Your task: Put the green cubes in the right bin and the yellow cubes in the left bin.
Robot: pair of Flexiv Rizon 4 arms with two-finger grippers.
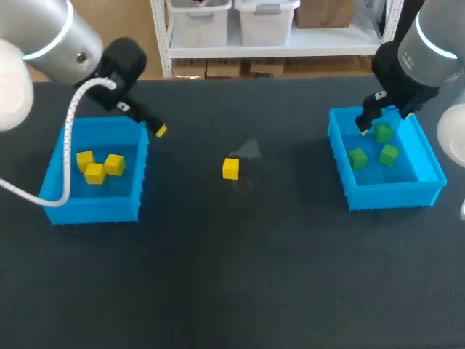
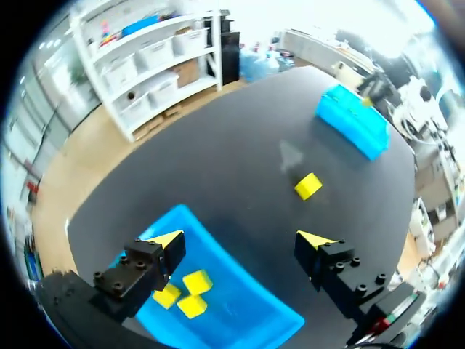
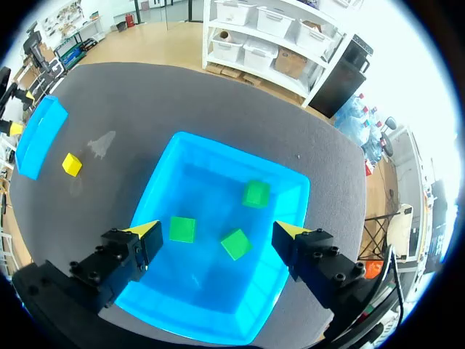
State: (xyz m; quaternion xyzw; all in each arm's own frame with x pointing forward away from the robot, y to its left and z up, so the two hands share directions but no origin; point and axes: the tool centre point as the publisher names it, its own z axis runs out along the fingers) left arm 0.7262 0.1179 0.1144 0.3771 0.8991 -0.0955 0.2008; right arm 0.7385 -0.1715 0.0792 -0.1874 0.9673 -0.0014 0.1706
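Observation:
The left blue bin (image 1: pixel 94 211) holds three yellow cubes (image 1: pixel 94 173). My left gripper (image 1: pixel 142 120) hangs open over the bin's far right corner with nothing between its fingers. In the left wrist view the same cubes (image 2: pixel 197 281) lie in the bin (image 2: pixel 240 309) below the open gripper (image 2: pixel 241 240). One yellow cube (image 1: pixel 230 168) (image 2: pixel 308 186) (image 3: pixel 71 164) sits alone on the dark table between the bins. The right blue bin (image 1: pixel 392 195) (image 3: pixel 211 291) holds three green cubes (image 1: pixel 389 154) (image 3: pixel 236 243). My right gripper (image 1: pixel 381 120) (image 3: pixel 218 230) is open and empty above that bin.
A white cable (image 1: pixel 69 145) from my left arm loops down over the left bin's near left side. A pale grey patch (image 1: pixel 249 149) shows on the table just behind the lone yellow cube. Open dark tabletop (image 1: pixel 240 269) lies between and in front of the bins.

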